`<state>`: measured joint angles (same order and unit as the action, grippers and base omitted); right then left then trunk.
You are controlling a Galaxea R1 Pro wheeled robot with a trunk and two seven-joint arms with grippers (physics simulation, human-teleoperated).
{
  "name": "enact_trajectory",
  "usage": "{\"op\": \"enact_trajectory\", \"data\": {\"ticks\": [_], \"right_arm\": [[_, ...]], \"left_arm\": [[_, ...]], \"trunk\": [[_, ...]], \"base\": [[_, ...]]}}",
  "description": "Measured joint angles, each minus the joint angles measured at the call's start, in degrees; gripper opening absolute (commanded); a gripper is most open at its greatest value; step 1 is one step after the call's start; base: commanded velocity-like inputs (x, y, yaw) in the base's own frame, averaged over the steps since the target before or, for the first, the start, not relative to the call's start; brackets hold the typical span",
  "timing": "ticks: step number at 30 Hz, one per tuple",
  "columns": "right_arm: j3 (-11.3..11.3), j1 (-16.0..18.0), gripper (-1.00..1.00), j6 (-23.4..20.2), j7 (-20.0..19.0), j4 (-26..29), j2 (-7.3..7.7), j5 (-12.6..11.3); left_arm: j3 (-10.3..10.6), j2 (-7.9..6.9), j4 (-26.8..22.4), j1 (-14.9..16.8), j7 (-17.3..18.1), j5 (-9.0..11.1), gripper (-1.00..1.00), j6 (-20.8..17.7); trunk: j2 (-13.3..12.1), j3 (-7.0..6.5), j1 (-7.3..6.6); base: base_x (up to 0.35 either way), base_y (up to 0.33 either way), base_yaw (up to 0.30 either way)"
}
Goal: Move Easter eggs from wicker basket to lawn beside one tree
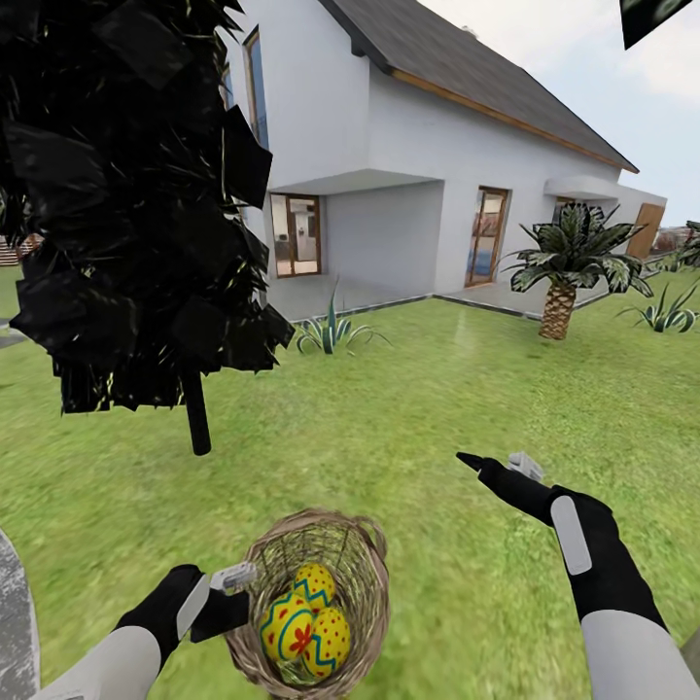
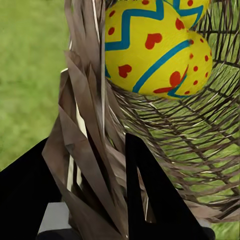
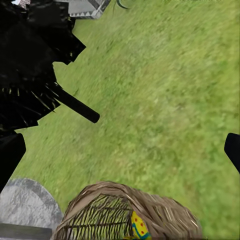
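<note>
We have the left claw [image 1: 226, 595] clenched on the near-left rim of the wicker basket [image 1: 362, 564], Easter eggs [image 1: 306, 622] inside; our right claw [image 1: 501, 467] hovers released over the grass to the right of the basket.

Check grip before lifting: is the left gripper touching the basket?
Touching. Left wrist view shows the basket wall pinched between the left gripper fingers.

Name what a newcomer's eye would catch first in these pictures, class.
Three yellow painted eggs sit in a wicker basket low in the head view, the left tool at its rim. A black-leaved tree looms behind at left, a white house beyond the lawn.
</note>
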<state>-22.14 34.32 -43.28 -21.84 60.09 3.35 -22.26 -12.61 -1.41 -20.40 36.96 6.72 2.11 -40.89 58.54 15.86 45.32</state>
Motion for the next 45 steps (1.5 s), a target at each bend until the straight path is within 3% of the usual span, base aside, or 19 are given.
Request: {"op": "enact_trajectory", "data": {"ticks": [3, 39, 42, 45], "right_arm": [[0.0, 0.0, 1.00, 0.1, 0.0, 0.0, -0.03, 0.0], [0.0, 0.0, 1.00, 0.4, 0.0, -0.3, -0.12, -0.2], [0.2, 0.0, 1.00, 0.1, 0.0, -0.3, -0.06, -4.2], [0.3, 0.0, 1.00, -0.1, 0.1, -0.3, 0.00, -5.4]], "left_arm": [[0.1, -0.02, 0.0, 0.0, 0.0, -0.8, -1.00, 0.0], [0.1, 0.07, 0.0, 0.0, 0.1, -0.6, -1.00, 0.0], [0.1, 0.09, 0.0, 0.0, 0.1, -0.6, -1.00, 0.0], [0.1, 0.13, 0.0, 0.0, 0.0, -0.6, -1.00, 0.0]], "trunk": [[1.2, 0.54, 0.66], [15.7, 7.01, 8.57], [16.9, 7.66, 9.23], [18.1, 8.47, 9.89]], "base": [[0.000, 0.000, 0.000], [0.000, 0.000, 0.000], [0.000, 0.000, 0.000], [0.000, 0.000, 0.000]]}}
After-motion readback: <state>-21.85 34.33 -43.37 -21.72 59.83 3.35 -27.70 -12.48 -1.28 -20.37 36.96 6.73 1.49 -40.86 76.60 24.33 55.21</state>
